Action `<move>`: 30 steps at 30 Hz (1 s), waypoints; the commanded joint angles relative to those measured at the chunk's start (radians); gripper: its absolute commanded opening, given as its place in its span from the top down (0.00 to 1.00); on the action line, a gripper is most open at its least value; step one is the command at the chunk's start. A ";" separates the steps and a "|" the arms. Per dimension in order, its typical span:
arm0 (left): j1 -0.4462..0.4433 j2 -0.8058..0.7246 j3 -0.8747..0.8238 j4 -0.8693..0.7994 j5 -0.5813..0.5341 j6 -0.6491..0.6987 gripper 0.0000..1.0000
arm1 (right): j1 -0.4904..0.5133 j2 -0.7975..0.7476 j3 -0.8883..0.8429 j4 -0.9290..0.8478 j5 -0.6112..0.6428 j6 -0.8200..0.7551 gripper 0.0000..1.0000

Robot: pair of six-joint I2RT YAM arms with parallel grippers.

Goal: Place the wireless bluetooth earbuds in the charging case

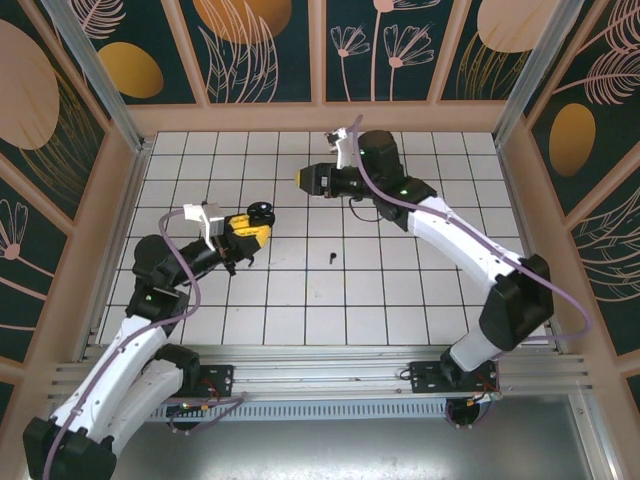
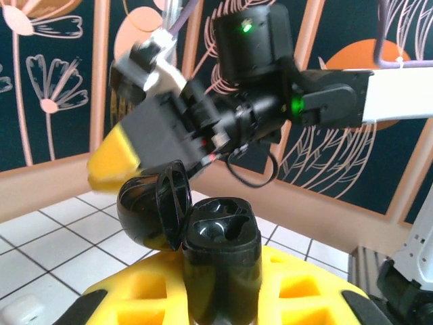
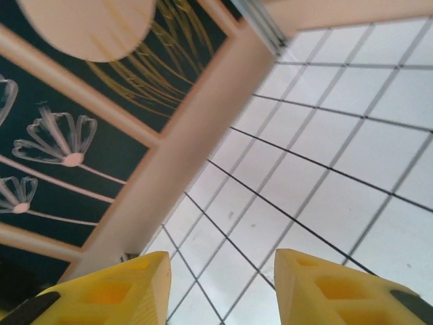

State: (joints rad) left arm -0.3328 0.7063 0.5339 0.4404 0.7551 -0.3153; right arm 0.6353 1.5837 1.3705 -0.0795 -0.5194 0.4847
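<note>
Earbud (image 1: 332, 259), black, tiny: lies alone on tiled bench (image 1: 400, 300), near its middle, apart from both arms. Case (image 2: 220, 250), black, lid (image 2: 157, 203) hinged open: clamped upright between left fingers (image 2: 298, 271), off the bench. Right fingers (image 3: 122, 288): parted, nothing between them, near case.

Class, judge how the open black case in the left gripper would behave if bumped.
Glossy and rounded, the case may slip in the left gripper. Its open lid would probably swing shut. It looks like stiff plastic.
</note>
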 commanded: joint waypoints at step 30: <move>0.000 -0.295 0.091 -0.444 -0.091 0.121 0.91 | 0.368 0.751 0.588 -0.483 0.471 0.393 0.65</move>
State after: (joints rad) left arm -0.3328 0.4294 0.5991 0.0025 0.6674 -0.2089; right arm 0.9932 2.3074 1.9289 -0.4969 -0.1284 0.8307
